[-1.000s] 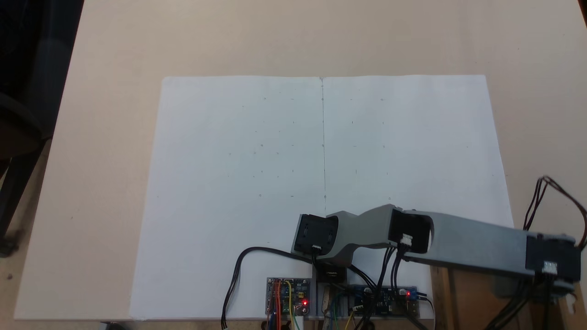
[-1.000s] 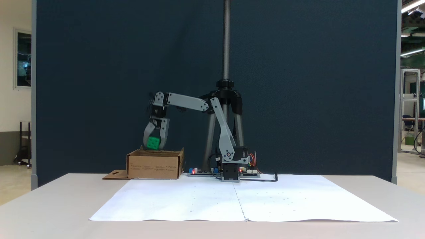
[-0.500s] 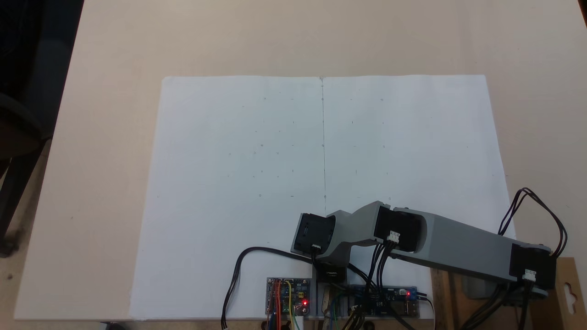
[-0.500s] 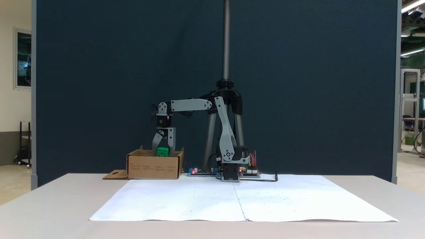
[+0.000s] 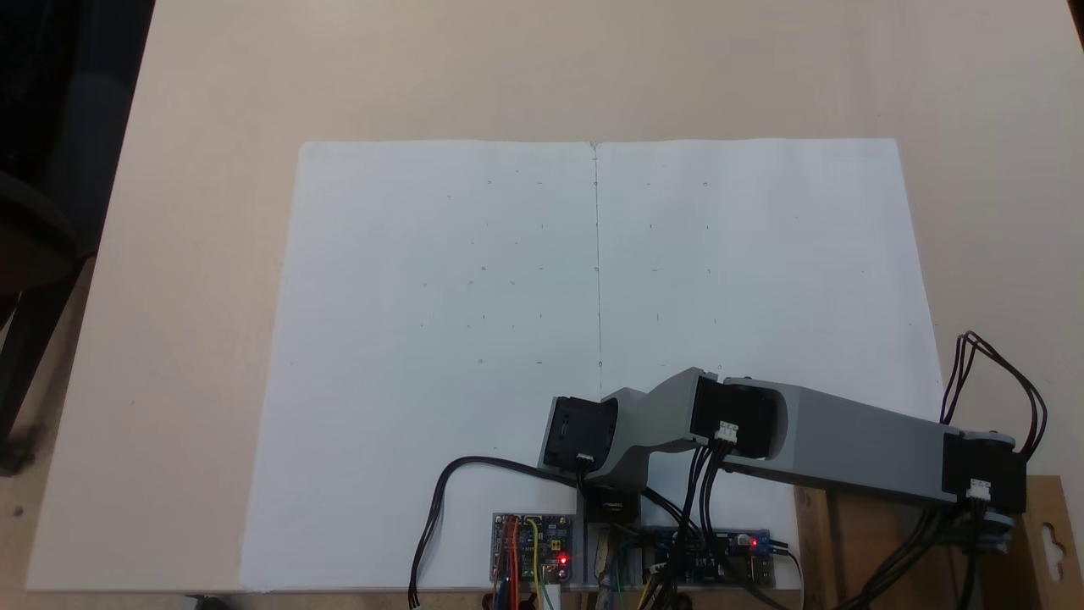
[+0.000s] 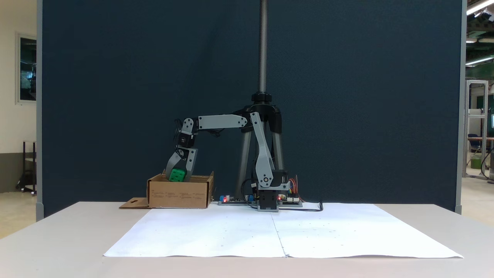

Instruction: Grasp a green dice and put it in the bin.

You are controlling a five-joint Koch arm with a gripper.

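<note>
Side-on fixed view: the arm goes up from its base, leaning slightly left, then the forearm runs nearly level to the left – basically an upside-down L. The wrist drops from the far end, tilted down and a bit left, and the end effector points downward with its two grey fingers clamped on the dice. From the top-down fixed view the forearm reaches right from the base, black wrist motor at the end.
</note>
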